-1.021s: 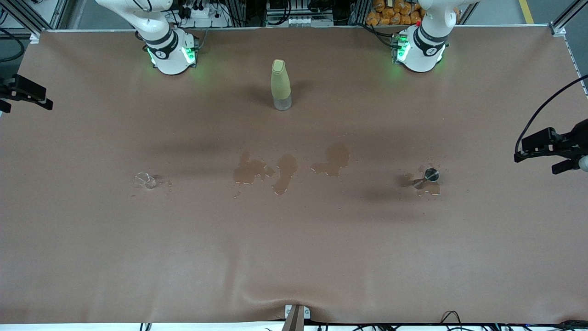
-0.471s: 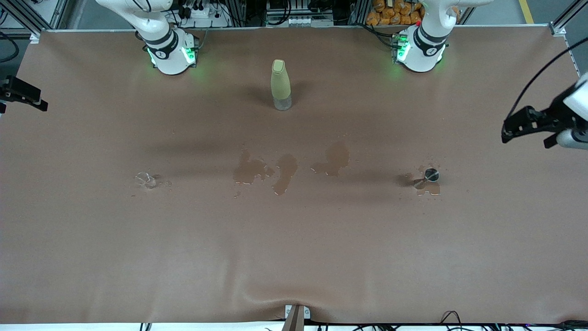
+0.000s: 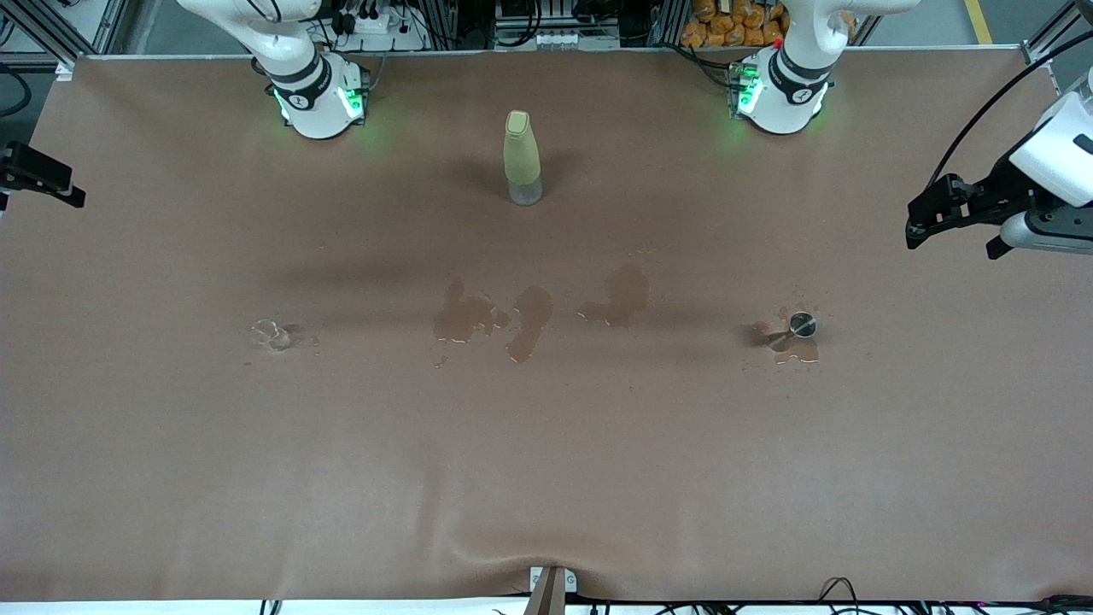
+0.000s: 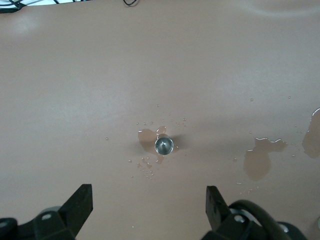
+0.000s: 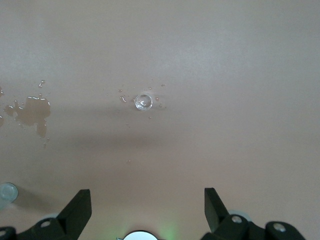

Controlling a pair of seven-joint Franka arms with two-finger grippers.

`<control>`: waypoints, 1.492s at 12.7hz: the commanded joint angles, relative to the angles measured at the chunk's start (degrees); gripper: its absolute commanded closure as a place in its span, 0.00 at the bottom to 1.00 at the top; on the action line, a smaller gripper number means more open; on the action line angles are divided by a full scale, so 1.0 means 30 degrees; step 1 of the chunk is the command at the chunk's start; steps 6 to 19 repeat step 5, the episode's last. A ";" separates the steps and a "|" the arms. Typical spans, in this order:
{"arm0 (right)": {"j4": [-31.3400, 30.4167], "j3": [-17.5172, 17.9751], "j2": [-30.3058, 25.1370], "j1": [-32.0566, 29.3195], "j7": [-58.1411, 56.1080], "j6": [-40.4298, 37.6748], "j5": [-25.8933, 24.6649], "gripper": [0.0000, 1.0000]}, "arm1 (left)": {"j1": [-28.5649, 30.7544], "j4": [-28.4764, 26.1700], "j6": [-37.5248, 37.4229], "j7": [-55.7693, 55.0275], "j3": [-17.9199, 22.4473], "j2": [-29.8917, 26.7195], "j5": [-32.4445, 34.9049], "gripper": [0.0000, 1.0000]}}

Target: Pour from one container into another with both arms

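Metal cup (image 3: 802,324): upright in a puddle, toward the left arm's end of the surface (image 3: 546,478).
Clear glass (image 3: 271,334): toward the right arm's end.
Bottle (image 3: 522,158): front view and partly right wrist view, between the bases.
Left end effector (image 4: 149,202): fingers apart, empty, above the metal cup.
Right end effector (image 5: 147,205): fingers apart, empty, above the glass.

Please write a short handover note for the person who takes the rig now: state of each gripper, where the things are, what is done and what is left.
Left gripper: open, empty, over the left arm's end of the table.
Right gripper: open, empty, high over the right arm's end.
Small metal cup: upright in a little puddle, toward the left arm's end.
Clear glass: toward the right arm's end.
Green bottle: upright, between the bases.
Spilled puddles: mid-table.
Done: nothing is held.
Left: grasp both containers, pour.
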 commanded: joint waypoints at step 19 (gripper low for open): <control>0.0413 -0.0203 0.0174 0.0388 0.0253 -0.0110 -0.0248 0.00 | -0.0698 -0.0432 0.0190 -0.1437 0.0235 -0.0397 0.0654 0.00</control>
